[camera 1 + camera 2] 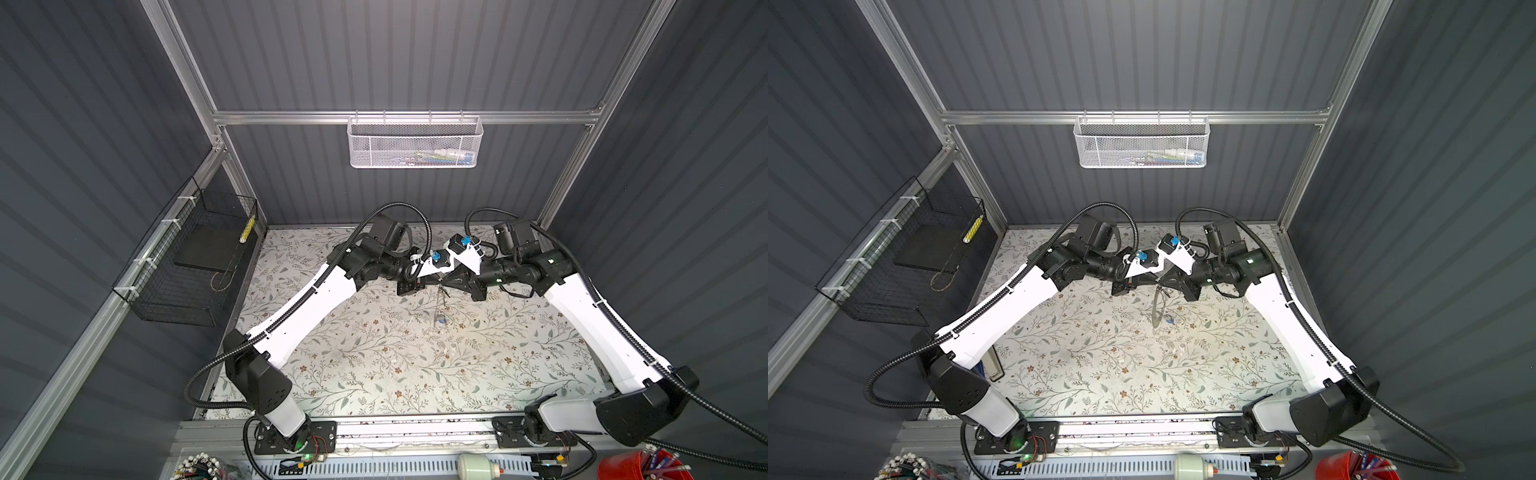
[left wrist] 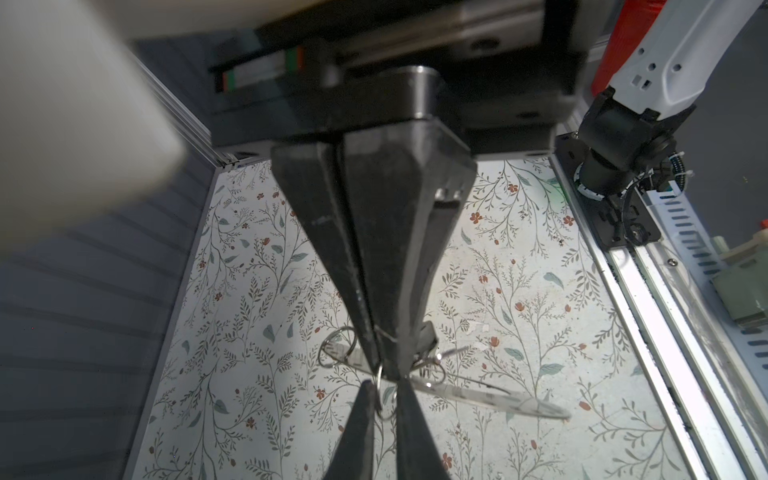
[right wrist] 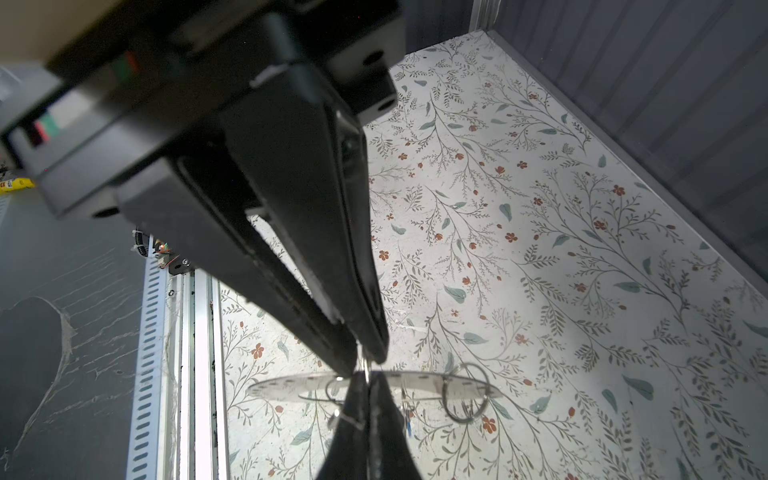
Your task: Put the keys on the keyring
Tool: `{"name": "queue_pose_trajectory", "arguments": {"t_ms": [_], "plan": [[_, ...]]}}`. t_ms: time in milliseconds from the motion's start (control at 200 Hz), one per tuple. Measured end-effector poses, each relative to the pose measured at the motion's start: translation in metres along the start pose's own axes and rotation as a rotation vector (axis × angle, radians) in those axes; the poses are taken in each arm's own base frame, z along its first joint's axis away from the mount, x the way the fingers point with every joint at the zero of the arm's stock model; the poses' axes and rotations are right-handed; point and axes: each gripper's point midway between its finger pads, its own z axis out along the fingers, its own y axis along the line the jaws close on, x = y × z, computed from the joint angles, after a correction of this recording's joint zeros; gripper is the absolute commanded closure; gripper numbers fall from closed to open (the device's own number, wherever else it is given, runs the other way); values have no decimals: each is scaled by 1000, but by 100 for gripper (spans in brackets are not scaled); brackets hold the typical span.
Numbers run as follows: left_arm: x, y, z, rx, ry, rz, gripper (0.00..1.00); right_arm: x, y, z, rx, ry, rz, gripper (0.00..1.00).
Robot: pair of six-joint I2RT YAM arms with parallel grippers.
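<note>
Both grippers meet tip to tip above the floral table (image 1: 374, 353), and that crowding hides most of what matters. The right gripper (image 3: 368, 380) has its fingers pressed flat together; whatever sits between them is covered. The left gripper (image 2: 384, 384) shows a narrow gap at its tips with a small split ring (image 2: 379, 392) standing in it, though I can't tell whether the ring is pinched. The keyring (image 3: 291, 384), a big thin wire hoop, hangs from that meeting point and blurs to a pale band in the wrist views. Slim metal slivers dangling off it just beside the right gripper's fingers look like the keys (image 3: 405, 405), but they're too small to be sure. A blue tag (image 1: 442, 320) hangs at the hoop's low end. The green and red sticker (image 2: 298, 58) on the gripper body is too blurred to read.
</note>
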Motion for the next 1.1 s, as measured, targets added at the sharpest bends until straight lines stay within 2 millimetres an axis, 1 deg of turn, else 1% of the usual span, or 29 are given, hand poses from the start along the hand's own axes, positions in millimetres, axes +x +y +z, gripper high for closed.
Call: {"name": "queue_pose_trajectory", "arguments": {"t_ms": [110,165,335,425,465,545,620,705,770,880,970,1100], "plan": [[1,0,0,-1,4,-1,92,1,1,1,-1,6,-6,100],[1,0,0,-2,6,-2,95,1,2,2,-1,8,-11,100],[1,0,0,-1,5,-2,100,2,2,3,3,12,-14,100],[0,0,1,4,-1,-2,100,2,3,1,10,9,-15,96],[-1,0,1,5,-5,0,100,2,3,1,13,9,-15,93],[-2,-1,2,8,-18,-7,100,1,1,-1,33,4,-22,78],[-3,-1,4,13,-43,-18,100,2,-2,-4,64,3,-36,68],[-1,-1,5,18,-87,-58,100,6,-5,-7,108,-2,-52,61],[2,-2,5,20,-123,-104,100,11,-7,-12,148,-12,-58,58],[5,6,0,-11,-175,-176,100,17,-5,-20,197,-37,-69,55],[1,15,-6,-44,-221,-204,100,21,-5,-23,232,-54,-76,54],[-13,21,-14,-81,-299,-212,100,23,-6,-26,265,-74,-67,55]]}}
